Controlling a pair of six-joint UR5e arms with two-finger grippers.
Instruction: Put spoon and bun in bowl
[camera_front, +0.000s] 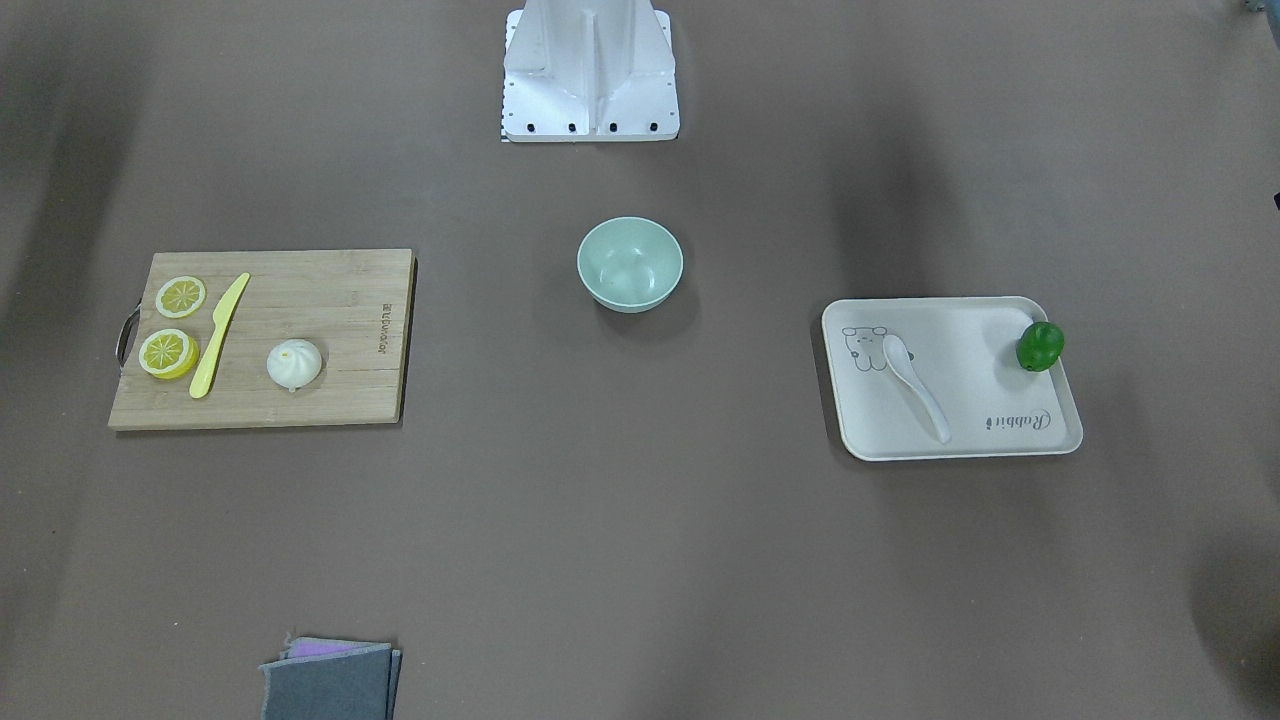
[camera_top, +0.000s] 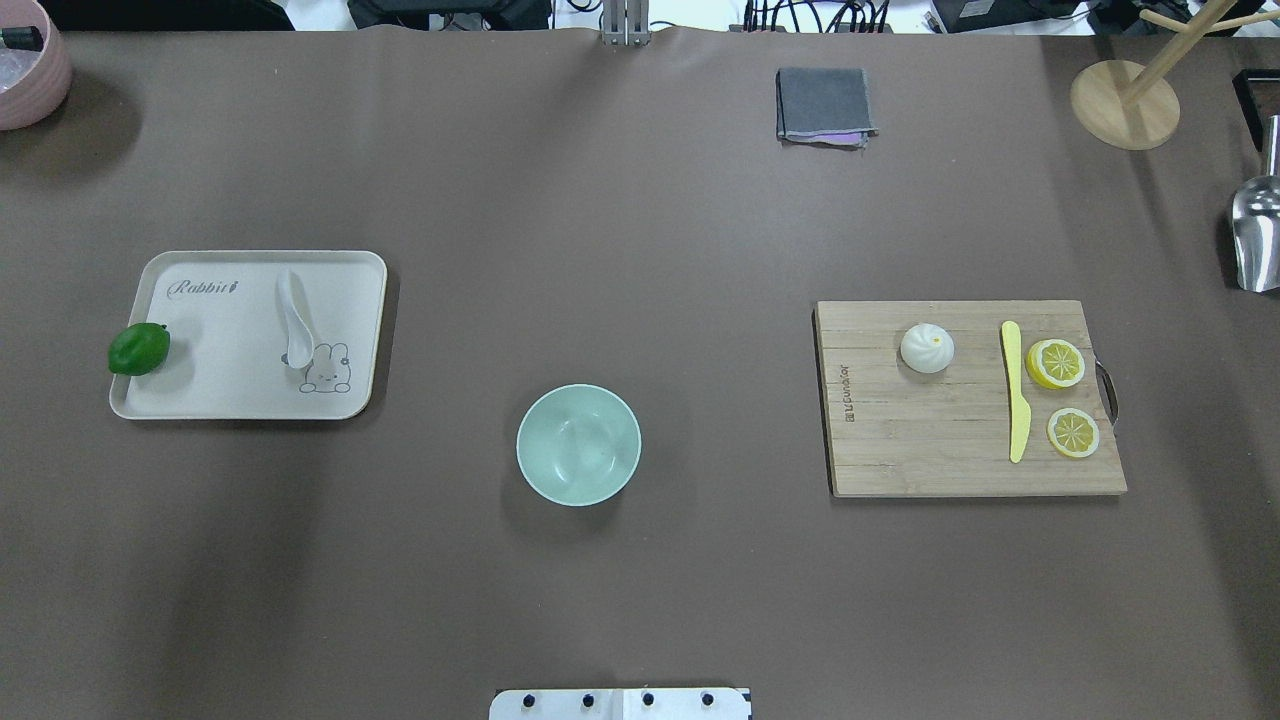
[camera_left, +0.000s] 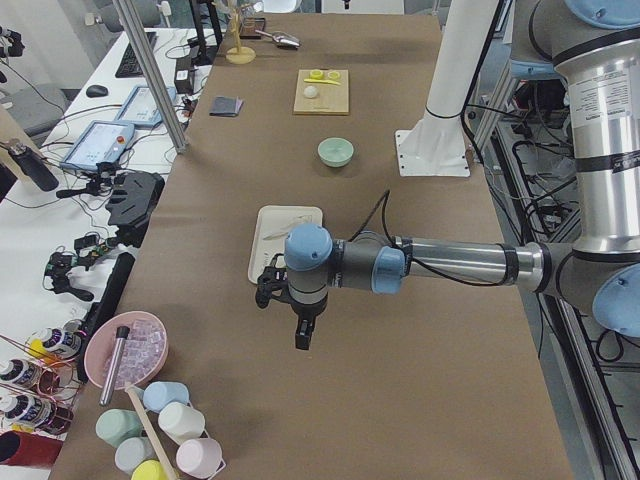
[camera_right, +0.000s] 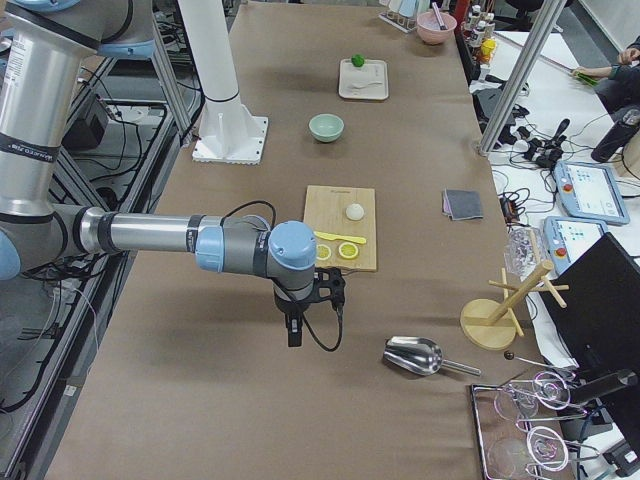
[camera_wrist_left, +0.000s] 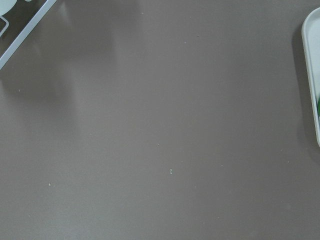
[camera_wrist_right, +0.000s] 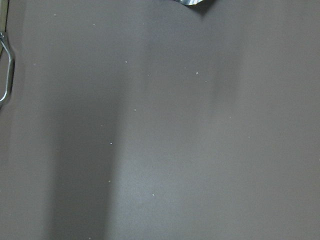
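The mint-green bowl (camera_top: 578, 445) stands empty at the table's middle. The white spoon (camera_top: 294, 318) lies on the cream tray (camera_top: 200, 395) on the left side. The white bun (camera_top: 927, 348) sits on the wooden cutting board (camera_top: 930, 450) on the right side. Both grippers show only in the side views. My left gripper (camera_left: 300, 335) hangs above bare table just beyond the tray's outer end. My right gripper (camera_right: 292, 335) hangs above bare table beyond the cutting board. I cannot tell whether either is open or shut.
A green fruit (camera_top: 139, 349) sits on the tray's outer edge. A yellow knife (camera_top: 1016, 405) and two lemon slices (camera_top: 1056, 363) lie on the board. A grey cloth (camera_top: 823, 105), a wooden stand (camera_top: 1125, 103), a metal scoop (camera_top: 1257, 235) and a pink bowl (camera_top: 30, 65) sit along the far edges.
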